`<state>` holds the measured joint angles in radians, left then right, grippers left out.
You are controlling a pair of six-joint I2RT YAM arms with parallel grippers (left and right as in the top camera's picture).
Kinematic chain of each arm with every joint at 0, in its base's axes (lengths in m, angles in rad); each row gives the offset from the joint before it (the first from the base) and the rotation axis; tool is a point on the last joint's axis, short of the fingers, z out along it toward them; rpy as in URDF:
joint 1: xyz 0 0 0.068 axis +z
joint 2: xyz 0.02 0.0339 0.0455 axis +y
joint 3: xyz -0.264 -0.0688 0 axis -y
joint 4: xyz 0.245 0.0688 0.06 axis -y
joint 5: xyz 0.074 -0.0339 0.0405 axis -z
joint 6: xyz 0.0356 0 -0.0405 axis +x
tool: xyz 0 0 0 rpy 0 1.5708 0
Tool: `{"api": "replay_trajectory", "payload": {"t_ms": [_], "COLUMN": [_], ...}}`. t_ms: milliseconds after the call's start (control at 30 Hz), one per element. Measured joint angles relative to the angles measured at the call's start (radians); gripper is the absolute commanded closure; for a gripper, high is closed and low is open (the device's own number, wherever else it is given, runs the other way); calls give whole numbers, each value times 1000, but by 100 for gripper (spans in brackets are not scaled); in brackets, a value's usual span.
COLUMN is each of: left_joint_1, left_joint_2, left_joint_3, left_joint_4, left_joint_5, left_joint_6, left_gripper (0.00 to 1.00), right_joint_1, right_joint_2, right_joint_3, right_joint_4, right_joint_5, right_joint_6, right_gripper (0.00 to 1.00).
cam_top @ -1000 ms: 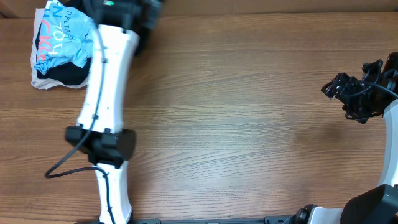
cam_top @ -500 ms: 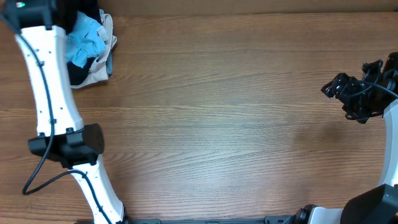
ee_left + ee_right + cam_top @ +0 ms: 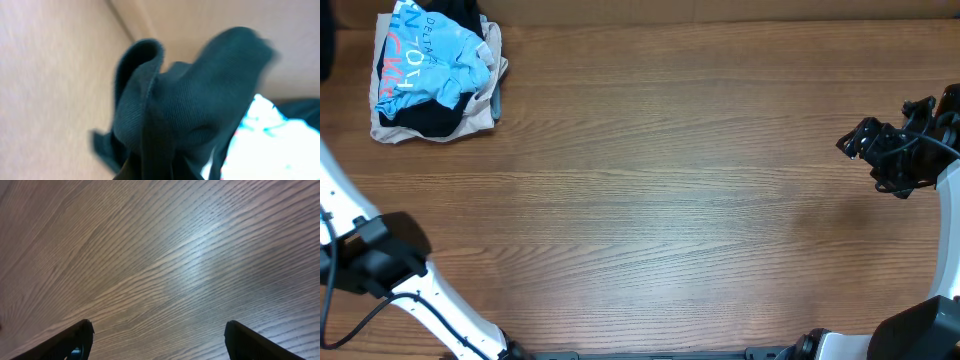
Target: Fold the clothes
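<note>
Black garment (image 3: pixel 190 100) pinched in closed left jaws: to be laid over the upper-left blue top (image 3: pixel 425 60); right jaws wide, empty.

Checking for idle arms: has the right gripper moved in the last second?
No. Overhead, the right gripper sits at the same spot relative to the table's far edge, jaws open.

Blurred dark clothes (image 3: pixel 175 115) fill the left wrist view, hiding the left gripper.
</note>
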<state>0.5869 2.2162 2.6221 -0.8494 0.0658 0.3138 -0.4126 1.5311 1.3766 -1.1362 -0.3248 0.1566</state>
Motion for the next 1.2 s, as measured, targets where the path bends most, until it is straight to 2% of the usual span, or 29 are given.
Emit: {"api": "replay_trajectory", "payload": {"t_ms": [133,267,433,600,633,733,833,900,933,967,1200], "left_joint_1": [18,-20,-111,-220,-239,-293,-349,-394,-418,-440,-631], "left_joint_2": [0,0,0,0,0,0,0,0,0,0,0], "left_joint_3": [-120,-199,-203,-203,-203,-203,-203,-203,-203,-203,-200], "left_joint_4": [49,68,78,-3,-23,-80,-129,-159,-172,-182,-207], "left_joint_5": [41,60,77,29,17,-11,-18,-13,-8,-2,5], "left_joint_6": [0,0,0,9,13,33,34,35,33,32,14], "left_gripper": [96,96,96,94,87,52,42,22,8,0,0], "right_joint_1": [0,0,0,0,0,0,0,0,0,0,0], "right_joint_2": [0,0,0,0,0,0,0,0,0,0,0], "right_joint_3": [0,0,0,0,0,0,0,0,0,0,0], "right_joint_4": [-1,-1,0,-1,0,1,2,2,3,2,-7], "right_joint_5": [0,0,0,1,0,0,1,0,0,0,0], "right_joint_6": [0,2,1,1,1,1,1,2,1,2,0], "right_gripper": [12,12,12,12,12,12,12,12,12,12,12]}}
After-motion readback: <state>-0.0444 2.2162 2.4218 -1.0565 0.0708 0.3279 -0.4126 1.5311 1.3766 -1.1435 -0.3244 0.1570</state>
